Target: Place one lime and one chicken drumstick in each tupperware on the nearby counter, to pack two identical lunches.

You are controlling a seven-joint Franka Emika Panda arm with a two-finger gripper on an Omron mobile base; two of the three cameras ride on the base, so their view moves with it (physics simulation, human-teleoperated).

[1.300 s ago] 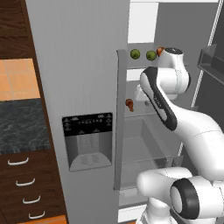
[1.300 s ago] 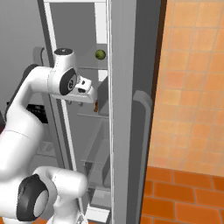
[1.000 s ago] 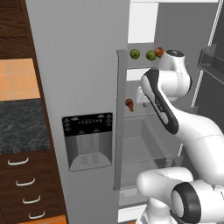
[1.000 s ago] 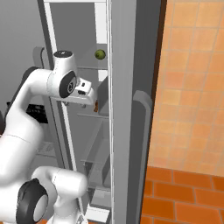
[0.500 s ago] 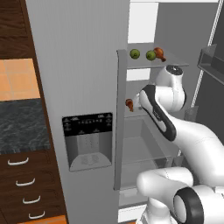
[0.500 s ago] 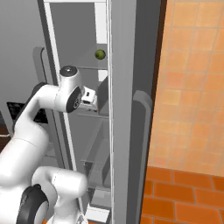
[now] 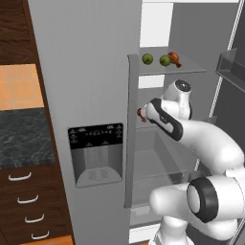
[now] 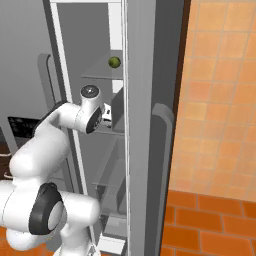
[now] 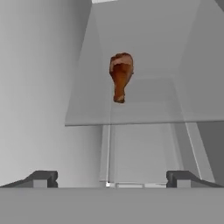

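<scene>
Gripper wide open, holding nothing. Drumstick lies on a fridge shelf, straight ahead of the fingertips, well apart from them.

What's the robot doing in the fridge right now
The white arm is reaching into the open fridge at the middle shelf, where a chicken drumstick lies. The gripper is open and empty, lined up with the drumstick but short of it. On the shelf above sit two limes and a second drumstick. Nothing appears picked up at this moment.
</scene>
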